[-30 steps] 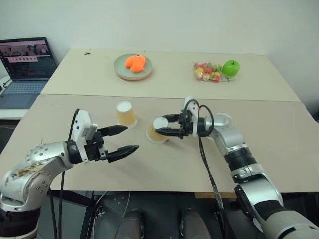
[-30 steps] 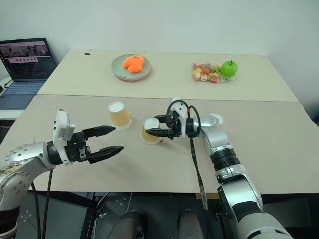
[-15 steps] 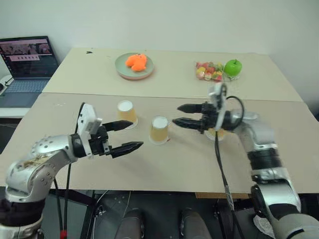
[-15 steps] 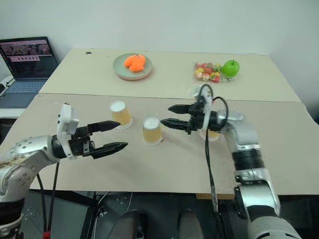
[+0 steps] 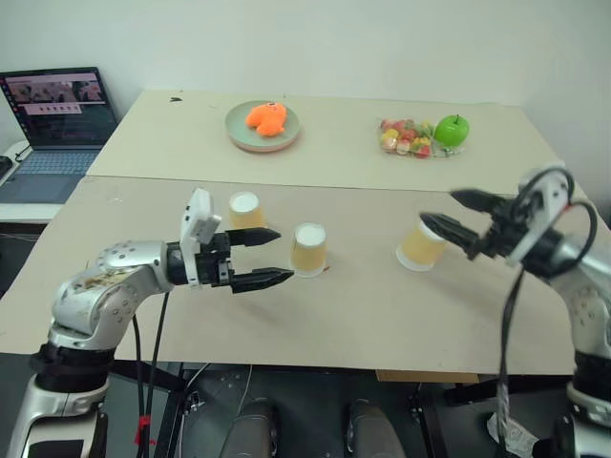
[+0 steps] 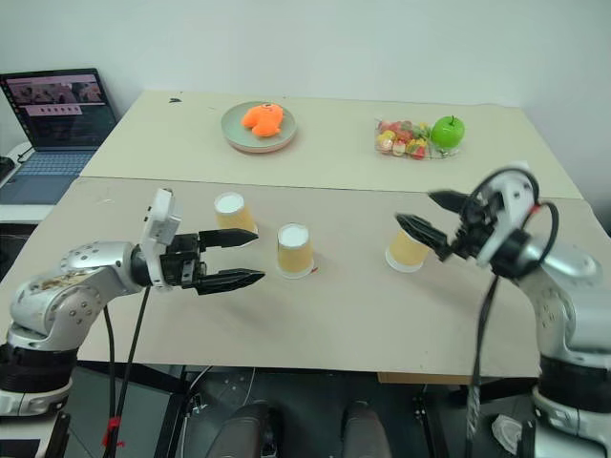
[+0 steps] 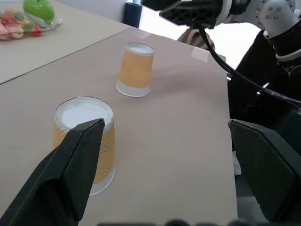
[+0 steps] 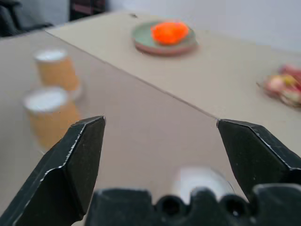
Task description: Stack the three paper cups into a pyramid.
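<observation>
In the left eye view, two inverted paper cups stood near each other at centre frame, the left cup (image 5: 245,210) and the middle cup (image 5: 308,249). The third cup (image 5: 421,245) stood at right of centre, just off the tips of the right gripper (image 5: 460,215), whose fingers were spread wide and empty. The left gripper (image 5: 271,257), equally wide and empty, pointed at the middle cup.

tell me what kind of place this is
Probably an office or lab set up for testing: plain beige tables against a bare white wall, an open laptop at the side, and props like a plate and paper cups.
</observation>
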